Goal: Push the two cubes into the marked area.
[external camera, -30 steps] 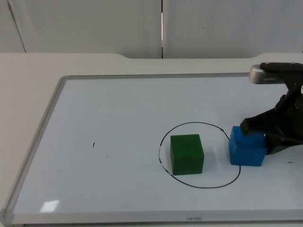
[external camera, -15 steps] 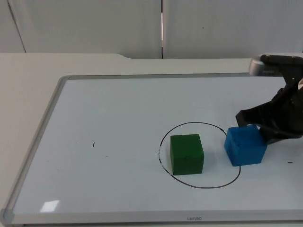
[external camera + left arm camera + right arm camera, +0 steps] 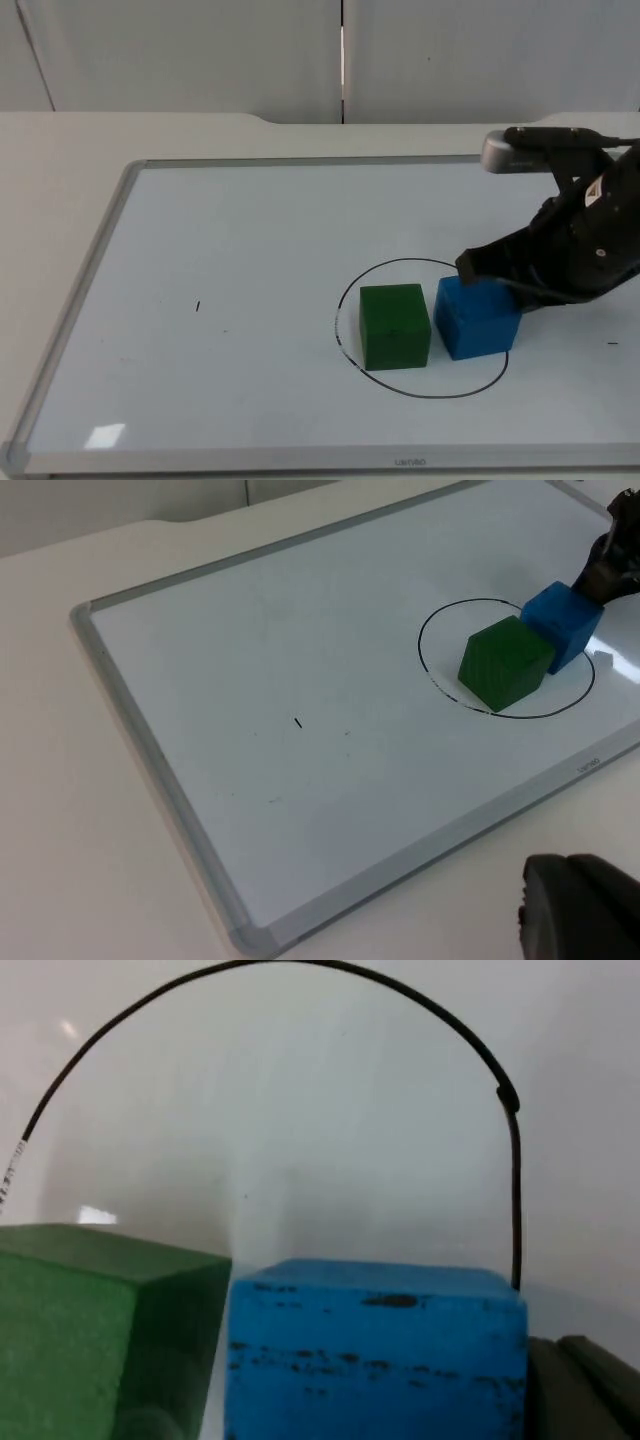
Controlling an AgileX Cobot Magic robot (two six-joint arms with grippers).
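A green cube (image 3: 395,326) (image 3: 505,662) (image 3: 90,1330) stands inside the black drawn circle (image 3: 341,300) (image 3: 421,640) (image 3: 514,1190) on the whiteboard. Close beside it on the right stands a blue cube (image 3: 477,318) (image 3: 563,618) (image 3: 375,1355), almost touching it, with its right edge about on the circle's line. My right gripper (image 3: 497,273) is low over the board and presses against the blue cube's far right side. My left gripper (image 3: 580,915) waits off the board's near edge, over the table, well away from both cubes.
The whiteboard has a raised grey frame (image 3: 88,280) (image 3: 150,770) around it. A small black pen mark (image 3: 198,306) (image 3: 298,722) lies on the board's left half. White table (image 3: 50,200) surrounds the board, with the grey partition wall (image 3: 200,50) behind.
My right gripper has moved left and pushed the blue cube from outside the circle's right edge to inside it, next to the green cube. The green cube has stayed put.
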